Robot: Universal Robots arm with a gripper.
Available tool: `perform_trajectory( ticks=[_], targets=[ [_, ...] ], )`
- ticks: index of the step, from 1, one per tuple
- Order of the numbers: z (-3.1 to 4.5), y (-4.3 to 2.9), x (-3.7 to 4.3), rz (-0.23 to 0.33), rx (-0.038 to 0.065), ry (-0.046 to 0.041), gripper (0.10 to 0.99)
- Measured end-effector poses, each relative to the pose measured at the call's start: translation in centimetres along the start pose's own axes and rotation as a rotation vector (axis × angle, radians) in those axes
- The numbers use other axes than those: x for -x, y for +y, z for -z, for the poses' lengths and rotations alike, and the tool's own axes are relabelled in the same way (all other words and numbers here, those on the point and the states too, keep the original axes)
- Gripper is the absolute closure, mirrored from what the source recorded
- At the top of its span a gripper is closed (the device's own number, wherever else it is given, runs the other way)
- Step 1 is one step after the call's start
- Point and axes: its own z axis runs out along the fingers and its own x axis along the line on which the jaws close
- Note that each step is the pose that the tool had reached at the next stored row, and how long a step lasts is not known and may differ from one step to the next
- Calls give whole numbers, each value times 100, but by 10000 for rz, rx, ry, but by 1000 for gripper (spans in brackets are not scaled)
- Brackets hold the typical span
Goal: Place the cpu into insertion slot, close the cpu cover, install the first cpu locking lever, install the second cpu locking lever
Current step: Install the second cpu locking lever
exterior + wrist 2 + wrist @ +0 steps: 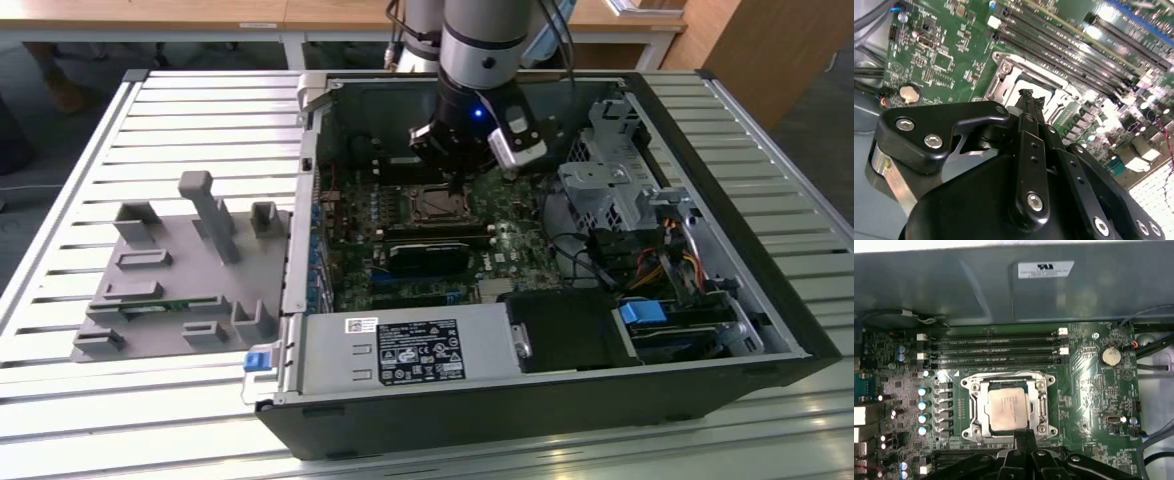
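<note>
Single arm lowered steeply from above, wrist pointed downward, black pincer (463, 188) held low, its slim dark fingers (1027, 105) brought together to a narrow tip, nothing seen gripped between them

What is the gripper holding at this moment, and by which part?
Nothing, as far as can be seen: the gripper has its fingers together at the edge of the cpu cover, which lies closed over the cpu in the insertion slot.

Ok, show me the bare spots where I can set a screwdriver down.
The slatted table lies bare behind the grey fixture block, and again in front of the computer case along the near edge. Inside the case, the motherboard, cables and gripper crowd it.
</note>
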Motion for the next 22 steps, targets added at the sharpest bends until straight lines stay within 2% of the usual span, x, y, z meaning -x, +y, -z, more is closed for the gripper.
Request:
perform_trajectory(
  ticks=[4, 9, 16, 19, 22],
  targets=[
    [-2, -48, 3, 0, 9, 3, 980],
    [-33, -76, 5, 70, 1, 93, 980],
    [-38, -195, 11, 82, 18, 102, 980],
    [-40, -222, -14, 96, 18, 102, 980],
    [-44, -242, -79, 114, 18, 104, 980]
  ],
)
